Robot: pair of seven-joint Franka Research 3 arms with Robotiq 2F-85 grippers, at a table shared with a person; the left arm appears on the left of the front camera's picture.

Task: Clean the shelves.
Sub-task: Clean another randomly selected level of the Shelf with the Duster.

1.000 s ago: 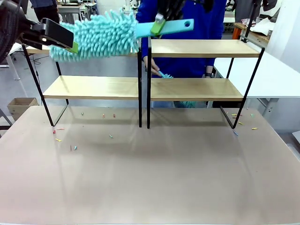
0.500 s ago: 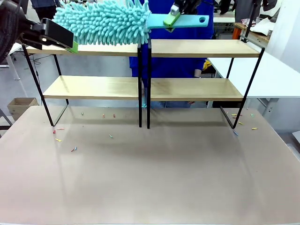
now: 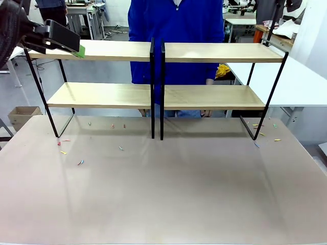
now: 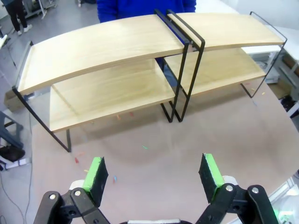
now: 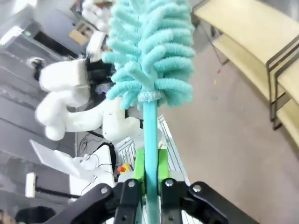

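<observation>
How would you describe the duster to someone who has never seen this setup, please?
Start at the two wooden shelves standing on the table, then look to the right gripper raised beside them. Clamped between its green pads is the duster: a slim teal handle topped by a fluffy teal head, the one soft, shaggy thing here.

Table (image 3: 163,204): beige top, carries the shelves (image 3: 158,94) along its far edge, two units side by side with a narrow gap at centre. Small coloured scraps (image 3: 80,162) lie scattered on it near the shelf feet, left and right.
</observation>
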